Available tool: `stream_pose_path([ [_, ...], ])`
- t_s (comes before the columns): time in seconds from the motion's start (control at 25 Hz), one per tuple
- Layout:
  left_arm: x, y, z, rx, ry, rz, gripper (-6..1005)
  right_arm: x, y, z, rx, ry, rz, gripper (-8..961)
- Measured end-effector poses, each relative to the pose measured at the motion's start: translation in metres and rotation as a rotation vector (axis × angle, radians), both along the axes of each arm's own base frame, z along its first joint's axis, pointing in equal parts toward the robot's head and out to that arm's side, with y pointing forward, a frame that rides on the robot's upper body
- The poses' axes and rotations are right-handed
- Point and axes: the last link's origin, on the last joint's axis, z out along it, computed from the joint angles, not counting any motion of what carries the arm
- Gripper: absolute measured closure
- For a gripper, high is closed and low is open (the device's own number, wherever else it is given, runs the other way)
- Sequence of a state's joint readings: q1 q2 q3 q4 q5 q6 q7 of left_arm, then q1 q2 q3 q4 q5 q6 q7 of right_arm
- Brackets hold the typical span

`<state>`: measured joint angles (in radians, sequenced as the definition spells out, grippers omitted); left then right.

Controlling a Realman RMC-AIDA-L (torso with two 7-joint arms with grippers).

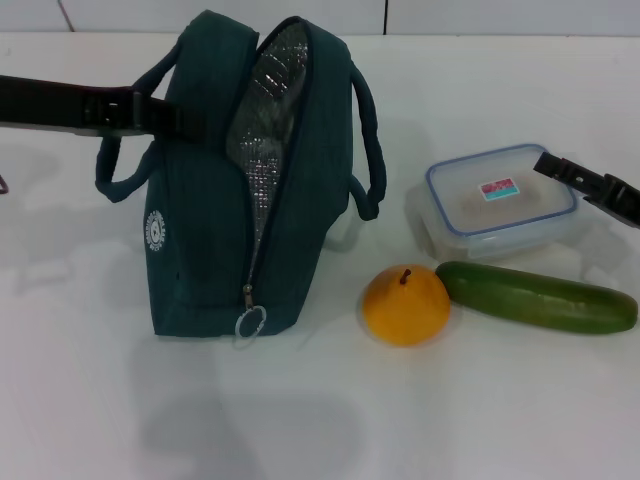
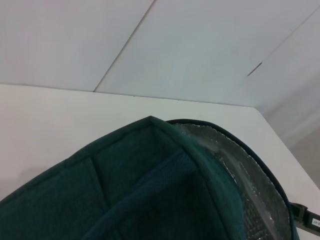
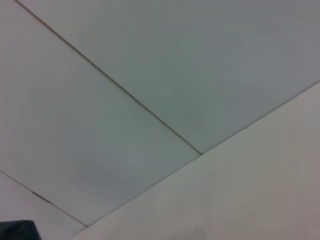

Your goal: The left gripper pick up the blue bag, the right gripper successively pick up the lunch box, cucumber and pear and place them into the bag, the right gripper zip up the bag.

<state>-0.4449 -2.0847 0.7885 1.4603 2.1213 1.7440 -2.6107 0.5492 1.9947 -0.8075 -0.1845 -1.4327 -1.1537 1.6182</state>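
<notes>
- The dark blue fabric bag (image 1: 215, 200) with silver lining stands upright on the white table (image 1: 90, 400), its zipper open.
- The left claw (image 1: 165, 113) is clenched on the bag's handle at 9 o'clock of the bag.
- The clear lunch box with blue rim (image 1: 497, 200), the yellow pear (image 1: 405, 305) and the green cucumber (image 1: 537, 297) lie at 3 o'clock of the bag.
- The right claw (image 1: 585, 182) is at the box's far right edge; I cannot tell whether it is released or clenched.

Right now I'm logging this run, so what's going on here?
The left gripper is at the handle of the blue bag, which stands upright on the table, unzipped, showing its silver lining. The right gripper is at the far edge of the lunch box. The pear and cucumber lie beside the bag, not yet packed.
</notes>
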Motion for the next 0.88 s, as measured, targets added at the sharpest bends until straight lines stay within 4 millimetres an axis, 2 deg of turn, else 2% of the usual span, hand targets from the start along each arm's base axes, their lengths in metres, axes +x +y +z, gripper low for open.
stream_pose_path([
  [0.88,-0.008,0.002,-0.004,0.003,-0.009,0.006,950,-0.011,-0.009,0.008,-0.022,0.133,0.041,113],
])
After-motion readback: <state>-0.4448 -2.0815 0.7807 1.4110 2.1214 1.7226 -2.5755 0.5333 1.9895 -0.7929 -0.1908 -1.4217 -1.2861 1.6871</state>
